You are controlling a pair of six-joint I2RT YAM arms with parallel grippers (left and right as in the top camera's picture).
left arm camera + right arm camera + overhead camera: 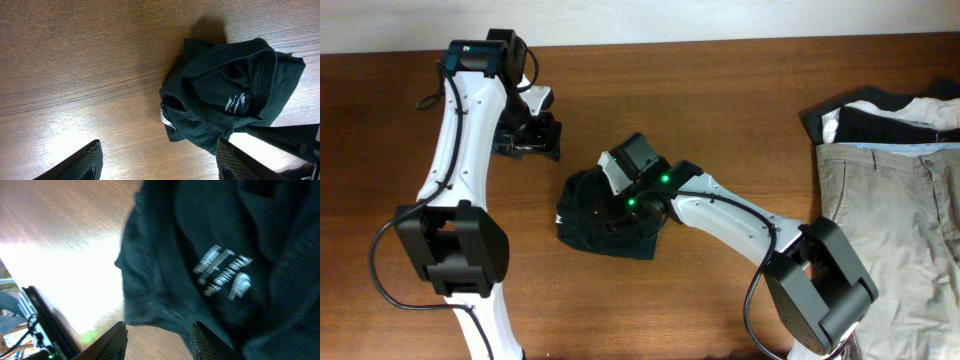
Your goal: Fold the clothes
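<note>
The dark green T-shirt (590, 215) lies crumpled in a small heap at the middle of the wooden table. It shows in the left wrist view (230, 95) with a small white printed mark, and fills the right wrist view (225, 255) with white print. My right gripper (620, 205) hangs low over the heap, its jaws (157, 342) open with bare wood between them at the shirt's edge. My left gripper (530, 135) is open (157, 162) above bare table, to the upper left of the shirt and apart from it.
Beige khaki trousers (890, 230) lie flat at the right edge. Black-and-white garments (890, 115) are bunched above them. The table's far edge (720, 40) runs along the top.
</note>
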